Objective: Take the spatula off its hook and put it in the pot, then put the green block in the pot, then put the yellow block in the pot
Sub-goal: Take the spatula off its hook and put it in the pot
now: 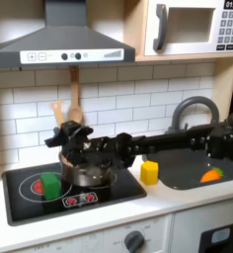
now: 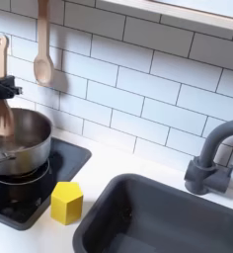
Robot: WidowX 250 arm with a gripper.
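The pot (image 1: 86, 174) is my landmark: a round, shiny steel pot with straight sides, sitting on the black stovetop (image 1: 118, 190) in both exterior views. The spatula (image 2: 1, 104) is light wood with a flat, slotted head; in the second exterior view it stands nearly upright with its head down, inside the pot's opening. My gripper (image 2: 2, 87) is black and sits right at the spatula's handle, and my jaws appear pressed onto the handle, though the view is too small to be sure. In the first exterior view my dark arm (image 1: 178, 141) reaches in from the right, running level above the counter, and my gripper (image 1: 74, 135) hangs directly over the pot. The green block (image 1: 51, 183) is small and bright, resting on the stovetop just left of the pot in the first exterior view. The yellow block (image 2: 67, 203) is a small chunky piece, sitting at the stovetop's edge just beside the pot, between the pot and the dark sink (image 2: 158, 212). A wooden spoon (image 2: 43, 44) hangs on the white tiled wall (image 2: 138, 79) behind the pot. An orange piece (image 1: 211, 175) lies in the sink, well apart from the pot. The counter in front of the pot is bare.
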